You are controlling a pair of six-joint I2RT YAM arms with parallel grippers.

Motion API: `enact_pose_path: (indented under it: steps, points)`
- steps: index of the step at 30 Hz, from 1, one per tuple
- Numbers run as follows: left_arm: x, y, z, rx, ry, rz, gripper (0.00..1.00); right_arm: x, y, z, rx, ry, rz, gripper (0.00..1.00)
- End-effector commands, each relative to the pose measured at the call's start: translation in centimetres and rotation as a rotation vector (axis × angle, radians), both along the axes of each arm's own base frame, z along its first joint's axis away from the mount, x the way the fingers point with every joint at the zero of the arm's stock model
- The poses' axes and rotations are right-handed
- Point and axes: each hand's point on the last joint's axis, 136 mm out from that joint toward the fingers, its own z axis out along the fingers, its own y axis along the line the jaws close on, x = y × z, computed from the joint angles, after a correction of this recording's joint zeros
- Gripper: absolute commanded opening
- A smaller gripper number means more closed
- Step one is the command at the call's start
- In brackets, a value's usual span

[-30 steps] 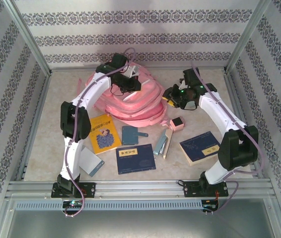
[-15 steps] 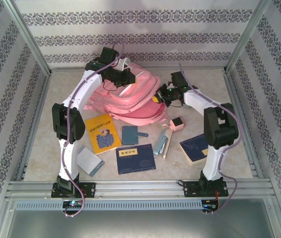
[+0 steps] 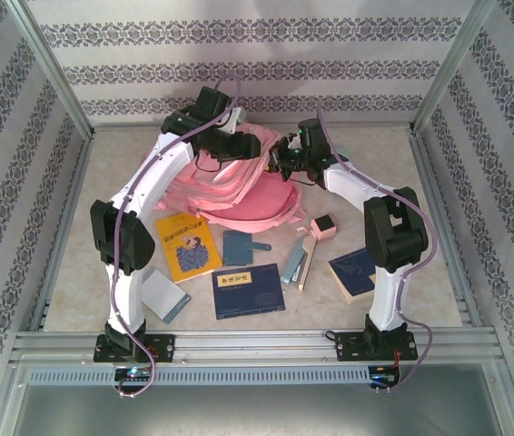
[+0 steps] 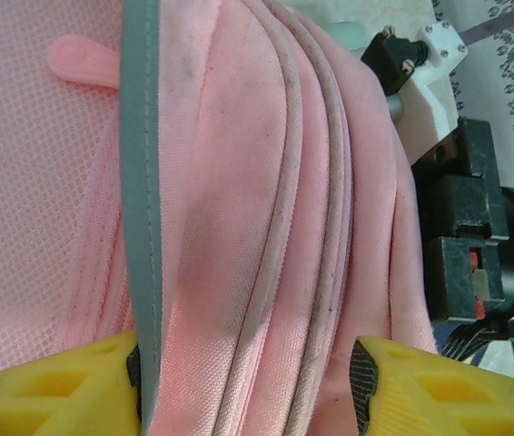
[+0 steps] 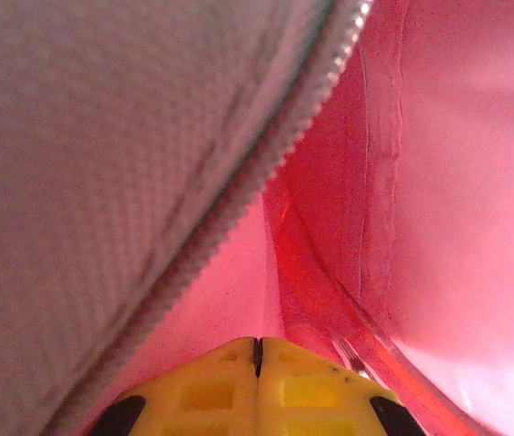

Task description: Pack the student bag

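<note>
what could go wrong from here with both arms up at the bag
1. The left gripper has its jaws apart around folds of the student bag, so the fabric may slump out from between them.
2. The right gripper, shut, sits right beside the zipper and could snag on its teeth.
3. Both grippers crowd close together over the bag, so they might collide.

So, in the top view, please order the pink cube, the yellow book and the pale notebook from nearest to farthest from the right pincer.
1. pink cube: just in front of the right pincer, which is at the student bag.
2. yellow book: left of centre, near the bag's front edge.
3. pale notebook: far left, close to the left arm's base.
</note>
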Motion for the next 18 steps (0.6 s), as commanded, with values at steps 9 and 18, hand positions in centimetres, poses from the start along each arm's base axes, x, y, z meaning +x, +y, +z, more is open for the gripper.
enact_pose_path:
  steps: [9, 18]
  points:
    - [-4.0, 2.1, 2.3, 0.339, -0.133, 0.017, 0.61, -0.4, 1.0, 1.3, 0.039, -0.060, 0.031, 0.00]
    - [-5.4, 2.2, 4.8, 0.349, -0.191, 0.011, 0.64, -1.0, 0.9, 1.0, 0.033, -0.047, 0.035, 0.00]
